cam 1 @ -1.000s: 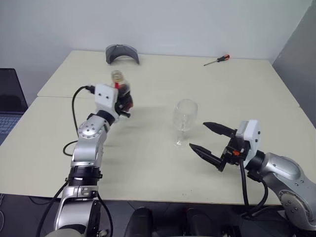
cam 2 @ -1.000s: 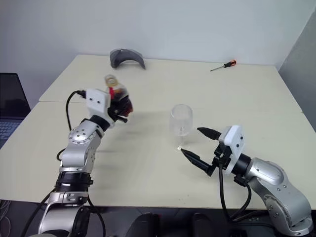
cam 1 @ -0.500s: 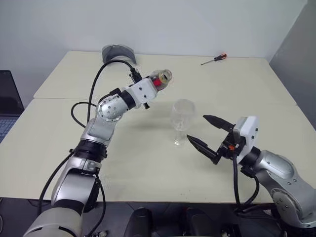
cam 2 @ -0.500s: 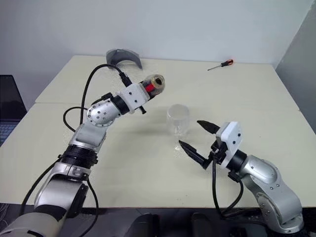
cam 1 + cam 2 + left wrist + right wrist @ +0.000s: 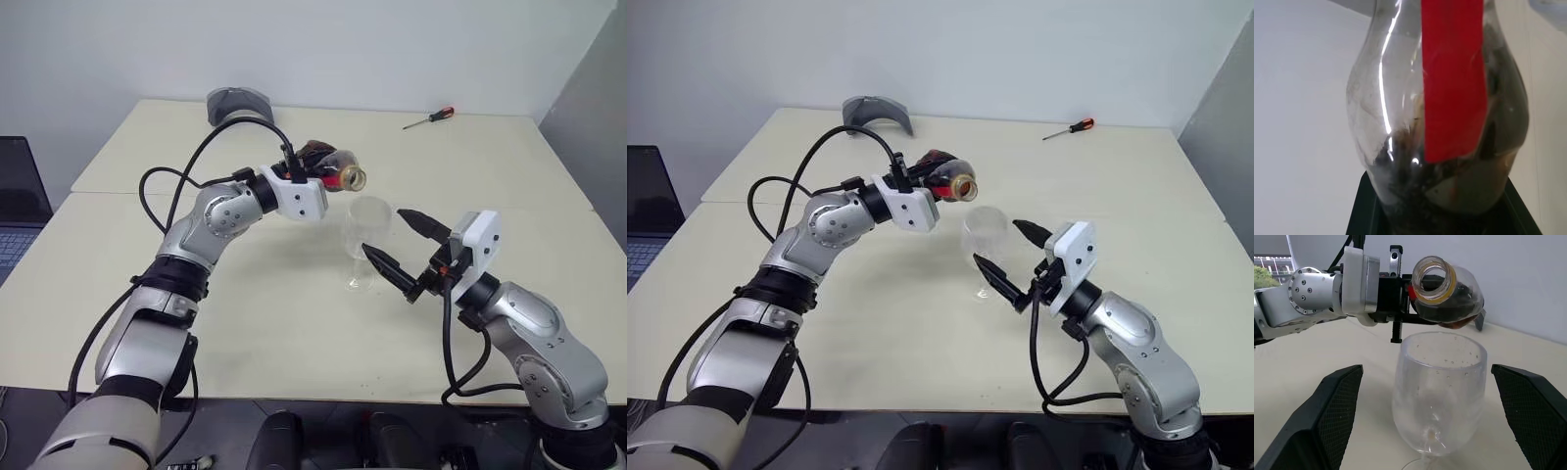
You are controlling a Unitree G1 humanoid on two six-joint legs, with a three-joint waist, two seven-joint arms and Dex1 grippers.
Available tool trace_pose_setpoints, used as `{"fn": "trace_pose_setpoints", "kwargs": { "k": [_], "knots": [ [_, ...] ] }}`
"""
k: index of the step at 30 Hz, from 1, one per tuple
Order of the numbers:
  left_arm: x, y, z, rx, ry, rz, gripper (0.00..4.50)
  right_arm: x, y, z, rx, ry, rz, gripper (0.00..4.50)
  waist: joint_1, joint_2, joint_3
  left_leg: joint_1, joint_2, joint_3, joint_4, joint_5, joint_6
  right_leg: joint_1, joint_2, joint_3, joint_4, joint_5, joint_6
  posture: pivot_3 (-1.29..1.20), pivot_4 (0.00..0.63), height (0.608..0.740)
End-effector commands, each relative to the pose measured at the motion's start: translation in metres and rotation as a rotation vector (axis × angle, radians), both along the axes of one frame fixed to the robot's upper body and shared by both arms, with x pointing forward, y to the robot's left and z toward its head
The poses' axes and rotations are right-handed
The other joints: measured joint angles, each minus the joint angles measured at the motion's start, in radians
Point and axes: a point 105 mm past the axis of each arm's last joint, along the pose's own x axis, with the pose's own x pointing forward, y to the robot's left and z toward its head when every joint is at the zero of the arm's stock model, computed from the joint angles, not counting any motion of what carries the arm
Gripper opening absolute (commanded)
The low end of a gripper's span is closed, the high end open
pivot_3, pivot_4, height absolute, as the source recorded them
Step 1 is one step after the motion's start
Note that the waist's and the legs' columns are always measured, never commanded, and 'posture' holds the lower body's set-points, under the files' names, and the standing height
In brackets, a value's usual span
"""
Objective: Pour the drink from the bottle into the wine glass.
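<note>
My left gripper (image 5: 312,162) is shut on the body of the bottle (image 5: 330,167). It holds the bottle tipped on its side above the table, mouth toward the wine glass (image 5: 364,231). The open mouth hangs just above and behind the glass's rim. The dark brown drink (image 5: 1449,309) lies in the bottle's lower side. The wine glass (image 5: 1439,377) stands upright on the table with a few droplets inside. My right gripper (image 5: 383,231) is open. Its black fingers (image 5: 1337,416) stand either side of the glass's bowl, apart from it. The bottle (image 5: 1440,107) and its red label show close up in the left wrist view.
A grey curved object (image 5: 240,102) lies at the table's back edge. A red-handled screwdriver (image 5: 429,118) lies at the back right. A laptop (image 5: 15,211) sits off the table's left side. The cream table (image 5: 294,323) has a seam running across its left half.
My left arm swung the bottle right and up, rolling it from upright onto its side over the glass. My right gripper, still open, moved forward to straddle the bowl.
</note>
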Motion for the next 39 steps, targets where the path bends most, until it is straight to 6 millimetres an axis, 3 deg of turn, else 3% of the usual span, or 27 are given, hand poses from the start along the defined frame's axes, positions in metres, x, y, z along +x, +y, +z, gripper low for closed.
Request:
{"fn": "trace_pose_setpoints", "kwargs": {
  "k": [1,17,39],
  "knots": [
    [-0.002,-0.002,0.024,0.001,-0.107,-0.023,0.92,-0.002,0.0,0.006,0.014,-0.037,-0.006,4.5,0.0,0.0,0.0,0.0,0.0,0.0,0.0,0.0,0.0,0.0,0.0,0.0,0.0,0.0,0.0,0.0,0.15,0.74],
    [0.011,-0.004,0.033,0.103,-0.24,0.013,0.9,-0.006,0.0,0.001,0.012,-0.031,-0.02,4.5,0.0,0.0,0.0,0.0,0.0,0.0,0.001,0.0,0.0,0.0,0.0,0.0,0.0,0.0,0.0,0.0,0.15,0.74],
    [0.012,-0.005,0.049,0.147,-0.363,-0.004,0.9,-0.006,0.005,-0.002,0.004,-0.031,-0.026,4.5,0.0,0.0,0.0,0.0,0.0,0.0,0.001,0.0,0.0,0.0,0.0,0.0,0.001,0.0,0.0,0.0,0.15,0.74]
  ]
}}
